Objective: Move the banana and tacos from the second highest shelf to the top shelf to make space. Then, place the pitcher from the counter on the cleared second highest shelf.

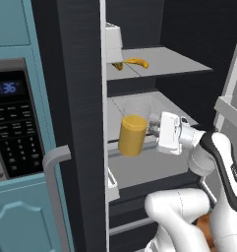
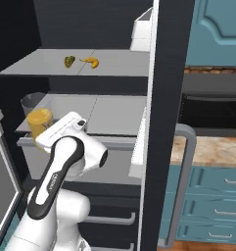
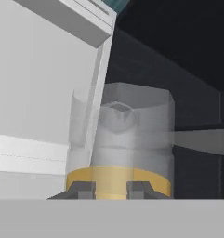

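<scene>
The end effector [image 1: 150, 127] grips the pitcher [image 1: 133, 129] from the side, its 2 dark fingertips [image 3: 83, 188] closed on either side of the clear handle, as the hand view shows with the orange-yellow juice spreading wider than both tips. In the left base view the pitcher is held upright in the air in front of the second highest shelf [image 1: 174, 110], its base below the shelf's front edge. In the right base view the pitcher [image 2: 38, 117] appears at the shelf's left front corner, at 9 o'clock from the slab's centre seam, partly behind the white wrist. On the top shelf [image 2: 117, 63] the banana [image 2: 90, 61] and the tacos [image 2: 69, 61] lie near each other but apart, the tacos at 9 o'clock from the banana, the tacos left of the seam and the banana across it. The fridge door [image 1: 75, 123] stands open. At 3 o'clock in the right base view the bench [image 2: 207, 149] runs over teal drawers [image 2: 207, 198].
</scene>
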You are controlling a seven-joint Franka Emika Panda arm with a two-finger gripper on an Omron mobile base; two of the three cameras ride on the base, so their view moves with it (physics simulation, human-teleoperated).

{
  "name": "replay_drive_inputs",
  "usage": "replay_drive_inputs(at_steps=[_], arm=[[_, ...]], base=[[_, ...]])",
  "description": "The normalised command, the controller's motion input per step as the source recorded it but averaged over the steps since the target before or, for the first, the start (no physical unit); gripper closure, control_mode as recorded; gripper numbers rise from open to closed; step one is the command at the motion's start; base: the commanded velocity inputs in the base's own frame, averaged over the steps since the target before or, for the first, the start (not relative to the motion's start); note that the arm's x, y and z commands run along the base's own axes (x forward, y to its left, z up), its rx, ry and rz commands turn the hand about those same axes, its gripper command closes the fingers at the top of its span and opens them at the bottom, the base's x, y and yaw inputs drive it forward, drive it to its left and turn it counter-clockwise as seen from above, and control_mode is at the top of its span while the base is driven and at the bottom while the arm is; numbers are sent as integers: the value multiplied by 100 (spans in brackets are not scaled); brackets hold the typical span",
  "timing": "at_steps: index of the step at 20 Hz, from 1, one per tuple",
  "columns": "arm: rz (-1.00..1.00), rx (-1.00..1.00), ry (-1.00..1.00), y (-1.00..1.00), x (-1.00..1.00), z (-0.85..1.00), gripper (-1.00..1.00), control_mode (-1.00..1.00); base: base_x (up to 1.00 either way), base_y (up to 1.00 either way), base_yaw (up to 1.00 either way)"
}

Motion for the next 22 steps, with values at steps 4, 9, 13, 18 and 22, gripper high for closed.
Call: replay_drive_inputs(at_steps=[4, 9, 13, 18, 22], arm=[[-12, 4, -1, 5, 16, 0, 100, -100], [-17, 0, 0, 11, 19, 0, 100, -100], [-19, 0, 0, 14, 38, 0, 100, -100], [-20, 0, 0, 1, 52, -4, 100, -100], [-20, 0, 0, 0, 55, -11, 100, -100]], base=[[0, 0, 0], [0, 0, 0], [0, 0, 0], [0, 0, 0], [0, 0, 0]])
